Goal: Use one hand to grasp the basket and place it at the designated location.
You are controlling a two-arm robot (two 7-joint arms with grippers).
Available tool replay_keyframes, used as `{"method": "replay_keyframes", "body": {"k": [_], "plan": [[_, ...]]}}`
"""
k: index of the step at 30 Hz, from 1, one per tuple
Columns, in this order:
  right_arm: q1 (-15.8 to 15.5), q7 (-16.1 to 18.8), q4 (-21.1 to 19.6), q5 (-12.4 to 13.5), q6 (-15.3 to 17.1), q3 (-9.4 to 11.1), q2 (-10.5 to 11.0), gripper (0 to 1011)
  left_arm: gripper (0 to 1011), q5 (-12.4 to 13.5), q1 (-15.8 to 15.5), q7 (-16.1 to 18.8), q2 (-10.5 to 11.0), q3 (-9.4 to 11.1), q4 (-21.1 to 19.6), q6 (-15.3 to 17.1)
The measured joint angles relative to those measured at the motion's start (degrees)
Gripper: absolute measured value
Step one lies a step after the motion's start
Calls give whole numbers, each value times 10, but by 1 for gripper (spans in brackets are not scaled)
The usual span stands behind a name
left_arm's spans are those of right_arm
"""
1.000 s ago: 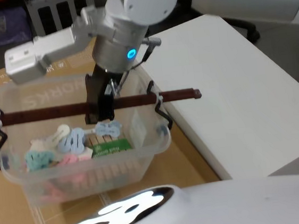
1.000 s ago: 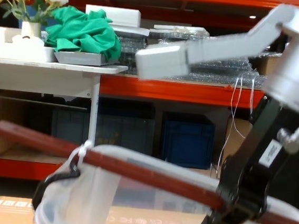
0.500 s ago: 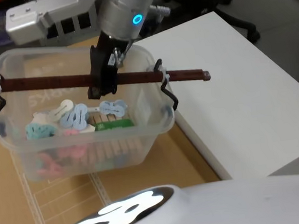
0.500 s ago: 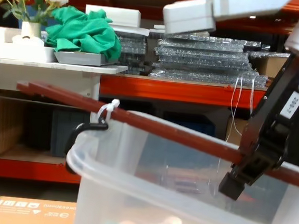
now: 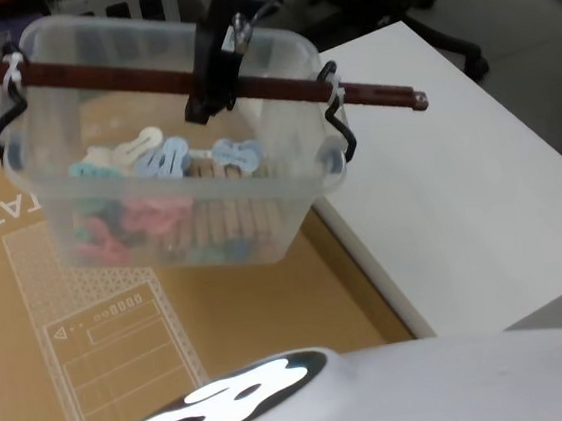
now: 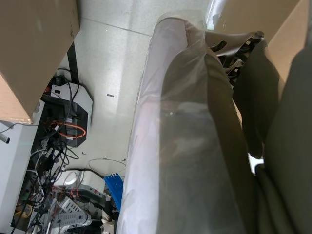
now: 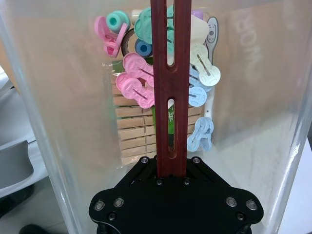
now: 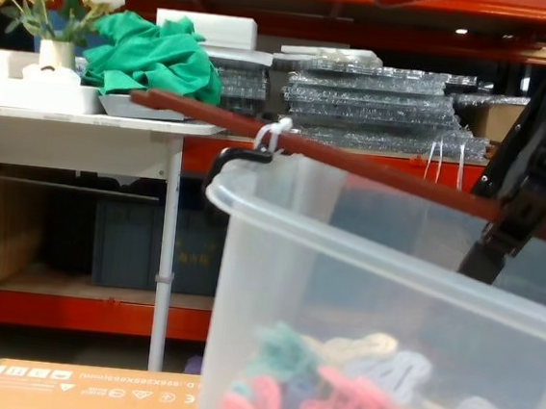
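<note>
The basket is a clear plastic tub that hangs in the air above the cardboard, tilted, with pastel clips and wooden clothespins inside. Its reddish-brown bar handle is tied on with white zip ties. My right gripper comes down from above and is shut on the middle of the bar. The right wrist view looks down the handle into the tub, with the gripper clamped on it. In the chest view the basket looms close, with the gripper on the bar at the right.
A white table stands to the right of the basket, its corner close under the handle's end. Brown printed cardboard lies below. Across the room, orange shelving and a white table with flowers and green cloth stand.
The right gripper has lifted the basket higher and carried it a little right, toward the white table. The tub has risen off the cardboard and now fills more of the chest view.
</note>
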Motion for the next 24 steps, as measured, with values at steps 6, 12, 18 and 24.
{"method": "replay_keyframes", "body": {"k": [6, 12, 18, 24], "plan": [[15, 18, 22, 10, 10, 4, 7, 0, 0, 0, 0, 0, 0, 0, 0, 0], [27, 33, 52, 12, 18, 6, 11, 1, 0, 0, 0, 0, 0, 0, 0, 0], [35, 47, 83, 14, 24, 5, 14, 0, 0, 0, 0, 0, 0, 0, 0, 0], [44, 61, 117, 19, 32, 6, 19, 1, 0, 0, 0, 0, 0, 0, 0, 0]]}}
